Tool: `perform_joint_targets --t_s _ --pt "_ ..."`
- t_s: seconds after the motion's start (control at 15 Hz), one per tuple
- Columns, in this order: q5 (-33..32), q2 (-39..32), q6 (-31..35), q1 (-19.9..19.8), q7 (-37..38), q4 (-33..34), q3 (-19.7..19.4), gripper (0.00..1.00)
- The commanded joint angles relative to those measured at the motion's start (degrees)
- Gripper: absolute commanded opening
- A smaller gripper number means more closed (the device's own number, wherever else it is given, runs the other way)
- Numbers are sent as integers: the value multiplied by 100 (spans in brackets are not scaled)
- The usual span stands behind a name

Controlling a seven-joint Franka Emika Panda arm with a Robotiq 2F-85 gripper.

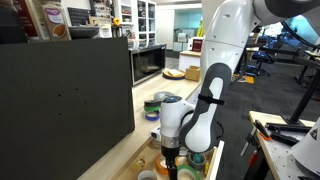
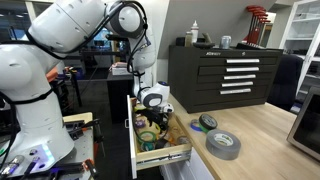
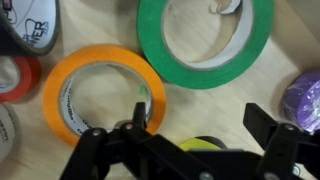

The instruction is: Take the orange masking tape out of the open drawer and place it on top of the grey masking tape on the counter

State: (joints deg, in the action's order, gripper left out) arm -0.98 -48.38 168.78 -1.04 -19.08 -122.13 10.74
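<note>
- In the wrist view, far left: a black-and-white roll [image 3: 30, 25] at the top corner, with a red roll [image 3: 14, 78] below it, cut by the frame edge.
- Next right: the orange masking tape [image 3: 103, 95] lies flat on the light wood drawer floor, with its hole facing up. It sits just beside the red roll.
- Centre: a larger green roll [image 3: 205, 40] lies flat, touching the orange one.
- Bottom centre: my gripper [image 3: 200, 130] has its jaws spread wide and holds nothing. One finger [image 3: 125, 135] hangs over the orange ring's lower rim; I cannot tell whether it touches.
- Far right: a purple roll [image 3: 303, 100], partly out of frame.
- In an exterior view, left to right: my gripper [image 2: 150, 115] hangs low over the open drawer [image 2: 178, 152], which is crowded with rolls. The grey masking tape [image 2: 223, 144] lies flat on the counter [image 2: 265, 135], close beside the drawer. The black tool chest [image 2: 222, 75] stands behind.
</note>
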Motion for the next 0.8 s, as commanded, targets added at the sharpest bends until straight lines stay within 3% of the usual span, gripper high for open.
perform_joint_targets --t_s 0.0,0.53,0.6,0.67,0.73 --pt "-183 -222 -105 -144 93 280 62 100" --pt "-249 -435 -102 -205 89 417 33 100" --pt "-254 -433 -95 -208 85 409 31 93" --pt "-272 -420 -52 -188 86 388 11 73" --pt "-281 -403 -32 -206 75 367 25 69"
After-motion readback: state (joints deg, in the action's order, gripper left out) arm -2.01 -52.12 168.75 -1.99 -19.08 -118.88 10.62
